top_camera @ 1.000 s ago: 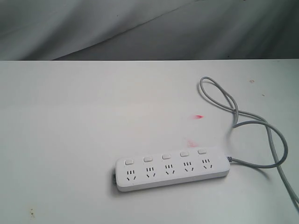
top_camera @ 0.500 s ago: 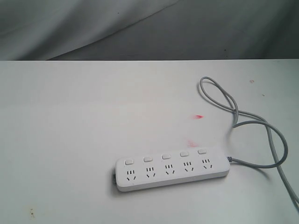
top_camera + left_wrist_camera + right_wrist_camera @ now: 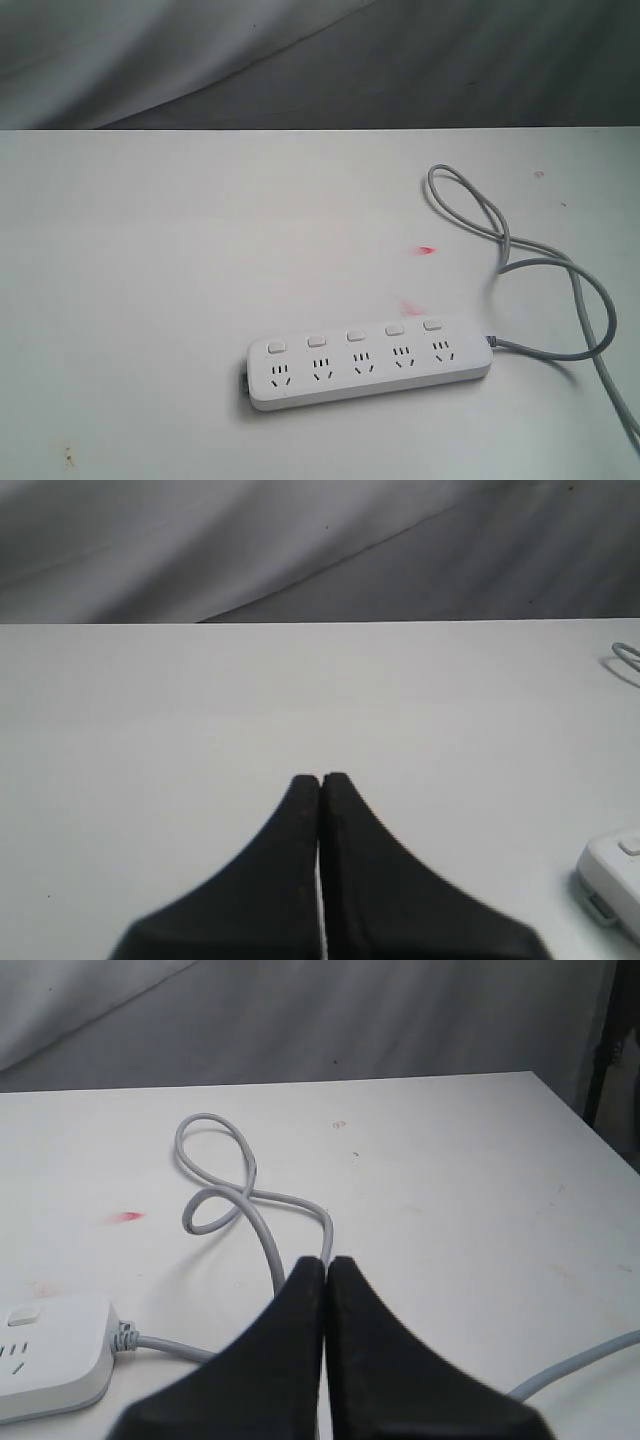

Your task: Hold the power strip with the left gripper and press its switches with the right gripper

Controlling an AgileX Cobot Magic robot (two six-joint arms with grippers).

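Note:
The white power strip (image 3: 368,362) lies flat near the front of the white table, sockets up, with its row of small switches (image 3: 355,335) along its far edge. Its grey cord (image 3: 520,265) leaves the right end and loops back over the table. No arm shows in the exterior view. In the left wrist view my left gripper (image 3: 320,780) is shut with nothing in it, and one end of the power strip (image 3: 612,872) shows off to the side. My right gripper (image 3: 326,1262) is shut and empty above the cord (image 3: 255,1205), with the strip's cord end (image 3: 50,1355) beside it.
The white table (image 3: 150,260) carries small red marks (image 3: 426,250) behind the strip. A grey draped cloth (image 3: 300,60) hangs behind the table's far edge. The table's side edge (image 3: 590,1130) shows in the right wrist view.

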